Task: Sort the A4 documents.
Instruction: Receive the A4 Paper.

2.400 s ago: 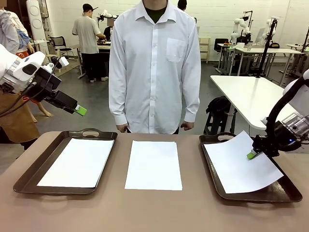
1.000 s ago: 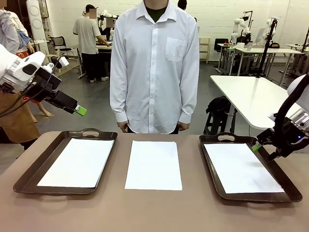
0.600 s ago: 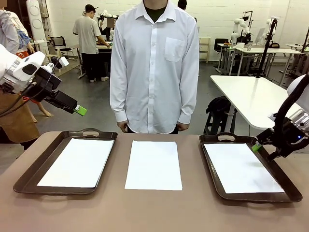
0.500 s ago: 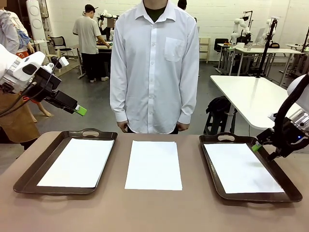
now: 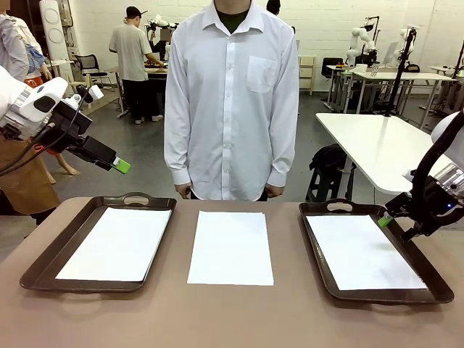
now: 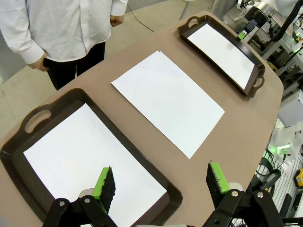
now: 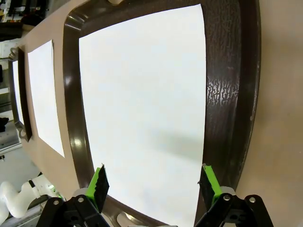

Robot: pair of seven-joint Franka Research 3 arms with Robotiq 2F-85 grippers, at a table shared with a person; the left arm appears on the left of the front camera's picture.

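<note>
**Sheet released into the right tray**

The sheet (image 5: 362, 252) that the right fingers (image 5: 384, 220) carried a moment ago now lies flat in the right tray (image 5: 317, 246). These fingers stand wide open and empty at its far right rim. A stack of A4 documents (image 5: 232, 246) waits on the bench (image 5: 232, 319) between the trays, the top one probably next. The left fingers (image 5: 119, 165), also open and empty, hang high beyond the left tray (image 5: 135, 198).

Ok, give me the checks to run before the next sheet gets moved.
1. Right gripper open, empty, by the right tray: ok.
2. Left gripper open, empty, raised off the table: ok.
3. Sheet in the right tray flat inside the rim: ok.
4. Middle stack flat on the table, nothing on it: ok.
5. Person's hands off the table: ok.
6. Which tray the middle stack's top sheet belongs in: cannot tell.
</note>
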